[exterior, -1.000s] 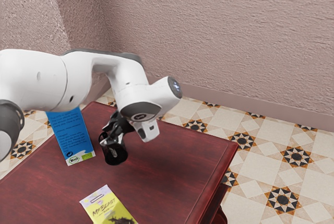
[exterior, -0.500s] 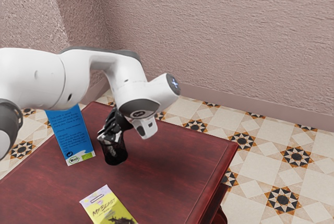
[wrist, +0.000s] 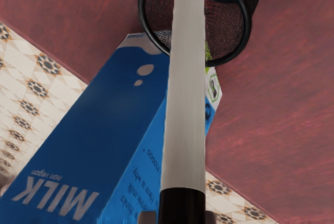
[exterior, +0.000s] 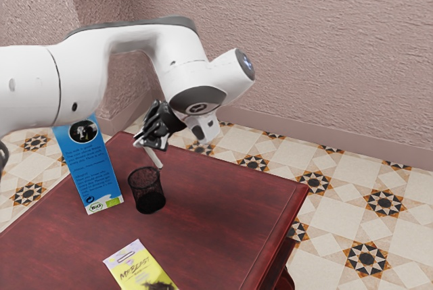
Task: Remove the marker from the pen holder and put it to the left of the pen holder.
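The claw point(exterior: 151, 144) pinches the marker point(exterior: 157, 159) by its dark end, the pale barrel slanting down and away from it. That one-ended grip is the likeliest trouble: a knock on the free end could pivot the marker or twist it loose. Beneath the claw stands the pen holder point(exterior: 147, 192), upright, its rim near the marker's free end; whether the two are fully apart I can't quite tell, and a low sideways move might catch the rim and tip the mesh cup. Farther out, toward the exterior view's left of the claw, the tall milk carton point(exterior: 92, 168) could be toppled by a wide swing.
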You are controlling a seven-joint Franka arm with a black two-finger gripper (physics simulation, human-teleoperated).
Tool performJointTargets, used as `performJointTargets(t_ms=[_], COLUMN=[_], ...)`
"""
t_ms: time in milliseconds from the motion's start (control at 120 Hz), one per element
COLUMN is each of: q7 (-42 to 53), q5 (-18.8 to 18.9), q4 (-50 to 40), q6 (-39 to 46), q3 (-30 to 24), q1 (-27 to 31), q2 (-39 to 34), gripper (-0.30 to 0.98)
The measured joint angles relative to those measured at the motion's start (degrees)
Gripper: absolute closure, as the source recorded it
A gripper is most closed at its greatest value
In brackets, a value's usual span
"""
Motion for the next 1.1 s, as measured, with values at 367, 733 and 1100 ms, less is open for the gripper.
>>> performJointTargets(t_ms=[367, 733, 1100], q7=[2.0, 7.3, 15.9], q5=[2.7, 2.8, -0.9], q4=[3.9, 10.2, 11.1], q6=[-0.1, 12.0, 19.8], q3=[-5.8, -7.2, -7.6], q1=[3.9, 13.8, 23.3], q2=[3.7, 11.7, 15.0], gripper=[0.79, 0.79, 0.79])
